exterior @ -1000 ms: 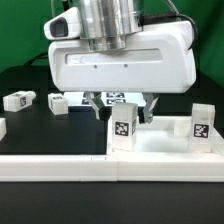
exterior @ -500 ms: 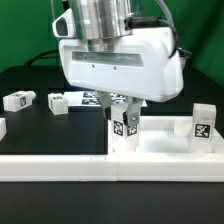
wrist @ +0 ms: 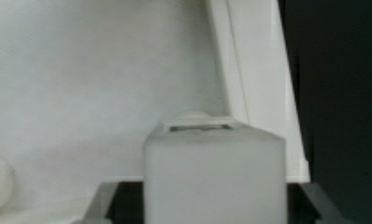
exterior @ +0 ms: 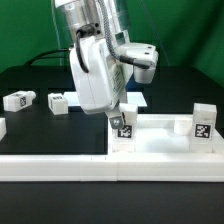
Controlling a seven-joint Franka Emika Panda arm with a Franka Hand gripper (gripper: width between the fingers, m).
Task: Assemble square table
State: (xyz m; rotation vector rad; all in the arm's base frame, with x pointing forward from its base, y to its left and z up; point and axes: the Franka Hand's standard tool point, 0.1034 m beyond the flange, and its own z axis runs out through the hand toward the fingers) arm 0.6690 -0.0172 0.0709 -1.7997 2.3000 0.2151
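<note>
The square table top (exterior: 160, 143) lies white and tray-like at the exterior view's lower right. One white tagged leg (exterior: 125, 129) stands upright at its near-left corner, and my gripper (exterior: 119, 117) is shut on it from above. In the wrist view this leg (wrist: 215, 165) fills the space between my two dark fingers (wrist: 126, 205), with the table top's surface (wrist: 94, 90) and rim behind it. A second leg (exterior: 200, 122) stands on the top at the right. Two loose legs (exterior: 17, 100) (exterior: 57, 103) lie on the black surface at the left.
A long white bar (exterior: 55, 166) edges the front of the black surface. Another small white block (exterior: 2, 127) shows at the far left edge. The marker board (exterior: 133, 99) lies partly hidden behind the arm.
My wrist has turned about its upright axis while staying over the near-left leg; the hand showed broadside before and now shows edge-on. The leg keeps its place.
</note>
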